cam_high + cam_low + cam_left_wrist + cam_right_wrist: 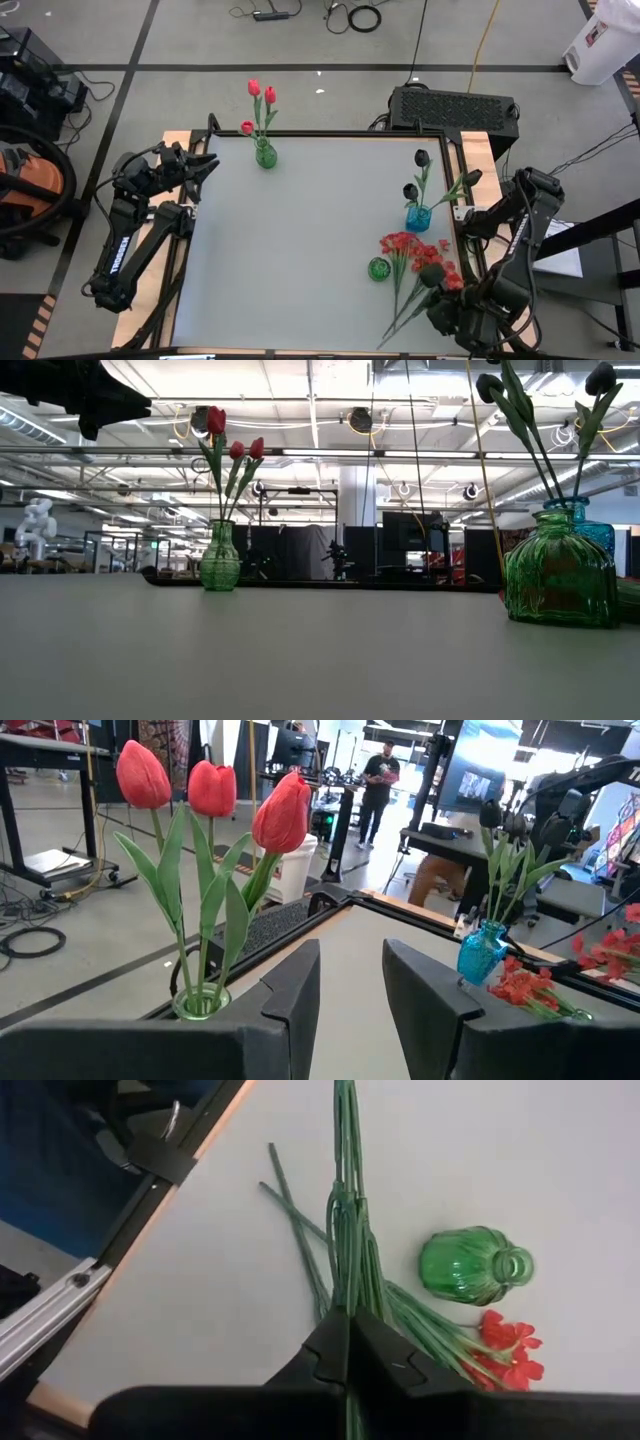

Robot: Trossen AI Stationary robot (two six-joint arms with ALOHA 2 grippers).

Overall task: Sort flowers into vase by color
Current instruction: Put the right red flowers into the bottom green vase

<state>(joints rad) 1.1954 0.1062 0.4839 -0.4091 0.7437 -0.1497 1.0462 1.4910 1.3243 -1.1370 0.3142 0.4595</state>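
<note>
Right gripper clamped on the red blossom bunch's stems at near right — left gripper parted, empty, far left.

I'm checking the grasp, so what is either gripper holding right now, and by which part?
The right gripper is shut on the red flower bunch, pinching its green stems. The left gripper holds nothing.

legible brand label "TROSSEN" on the arms in the high view
</note>
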